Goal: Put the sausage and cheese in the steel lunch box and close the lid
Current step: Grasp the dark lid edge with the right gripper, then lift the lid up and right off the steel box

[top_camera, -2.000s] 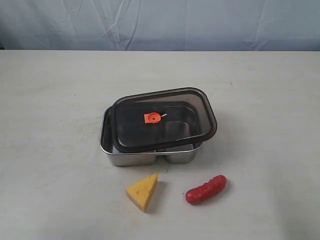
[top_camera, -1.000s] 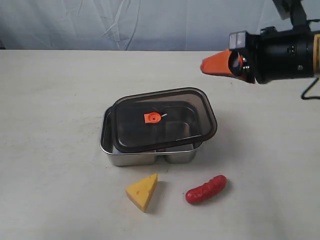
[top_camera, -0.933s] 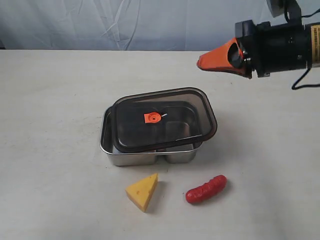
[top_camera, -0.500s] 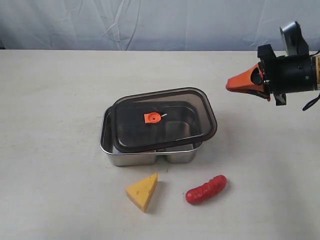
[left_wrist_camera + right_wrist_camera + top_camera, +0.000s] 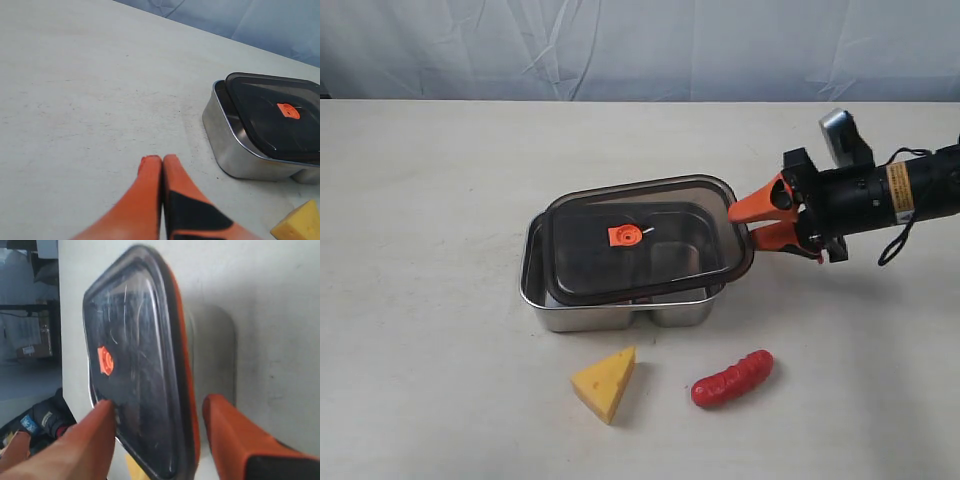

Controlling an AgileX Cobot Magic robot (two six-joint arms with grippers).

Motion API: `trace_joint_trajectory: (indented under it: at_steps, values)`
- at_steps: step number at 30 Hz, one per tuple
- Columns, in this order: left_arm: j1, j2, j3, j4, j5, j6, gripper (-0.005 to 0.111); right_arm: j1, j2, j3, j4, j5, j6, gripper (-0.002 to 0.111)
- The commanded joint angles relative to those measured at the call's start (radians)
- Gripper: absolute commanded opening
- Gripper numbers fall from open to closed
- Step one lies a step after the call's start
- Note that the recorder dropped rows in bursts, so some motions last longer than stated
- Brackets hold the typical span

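Lid [image 5: 670,215]: askew on steel lunch box [image 5: 610,318], edge flanked by right gripper [image 5: 745,226], jaws apart. Left gripper [image 5: 162,161]: pressed shut. Sausage [image 5: 732,378], cheese [image 5: 605,383]: laid on table [image 5: 440,200]. Risk: box could be dragged if lid is pinched unevenly.

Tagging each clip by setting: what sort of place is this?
Probably a lab bench staged for robot trials: bare pale table, wrinkled blue backdrop, and toy cheese and sausage near a steel lunch box.
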Motion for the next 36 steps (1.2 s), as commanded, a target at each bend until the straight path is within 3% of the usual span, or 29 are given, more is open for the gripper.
trace_joint_trajectory:
  at_steps: [1,3,5,8,9,22,36]
  values:
    - [0.000,-0.004,0.001,0.005,-0.007,-0.001,0.000,0.053,0.009,0.004,0.003,0.029,0.013,0.053]
    - [0.000,-0.004,0.001,0.005,-0.007,-0.001,0.000,0.055,0.009,0.002,0.003,0.034,0.013,0.051]
    - [0.000,-0.004,0.001,0.005,-0.007,-0.001,0.000,0.055,0.009,0.002,0.003,0.024,0.013,0.040]
    - [0.000,-0.004,0.001,0.005,-0.007,-0.001,0.000,0.055,0.009,0.002,0.003,-0.013,0.013,0.005]
    - [0.000,-0.004,0.001,0.005,-0.007,-0.001,0.000,0.055,0.009,0.002,0.003,-0.029,0.015,0.000]
    - [0.000,-0.004,0.001,0.005,-0.007,-0.001,0.000,0.055,-0.058,0.002,0.003,-0.111,0.015,0.000]
    - [0.000,-0.004,0.001,0.005,-0.007,-0.001,0.000,-0.055,-0.492,0.002,0.003,-0.111,0.018,-0.001]
